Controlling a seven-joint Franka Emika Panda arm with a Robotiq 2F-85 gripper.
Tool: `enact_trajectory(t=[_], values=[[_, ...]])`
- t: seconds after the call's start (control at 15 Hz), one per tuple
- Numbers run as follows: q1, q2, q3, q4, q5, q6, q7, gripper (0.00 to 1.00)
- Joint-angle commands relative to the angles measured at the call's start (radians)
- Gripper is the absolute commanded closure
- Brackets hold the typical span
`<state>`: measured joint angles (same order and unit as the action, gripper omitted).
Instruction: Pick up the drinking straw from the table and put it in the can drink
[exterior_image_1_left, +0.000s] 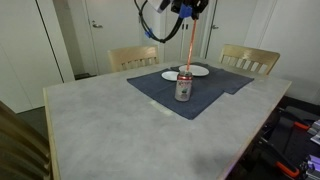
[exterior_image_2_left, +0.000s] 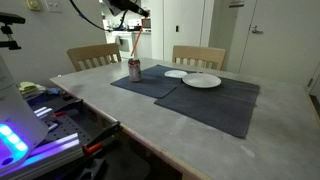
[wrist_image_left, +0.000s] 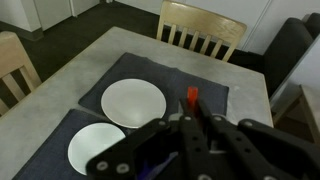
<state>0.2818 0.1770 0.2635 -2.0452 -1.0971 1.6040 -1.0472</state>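
Grips straw (exterior_image_1_left: 189, 45) near upright in gripper (exterior_image_1_left: 190, 13), low tip at top of can (exterior_image_1_left: 184, 88) directly beneath, so likely just lowers along straw's axis.

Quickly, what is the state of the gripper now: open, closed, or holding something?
The gripper: closed, holding the drinking straw upright above the can drink.
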Motion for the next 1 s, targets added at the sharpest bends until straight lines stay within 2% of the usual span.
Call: enact_trajectory(t=[0.0,0.6,0.93], values=[[0.003,0.030,0.010,0.008,-0.023,-0.004,0.025,0.98],[0.010,0.069,0.015,0.016,-0.058,0.001,0.134,0.98],[0.024,0.078,0.030,0.007,-0.054,-0.006,0.149,0.98]])
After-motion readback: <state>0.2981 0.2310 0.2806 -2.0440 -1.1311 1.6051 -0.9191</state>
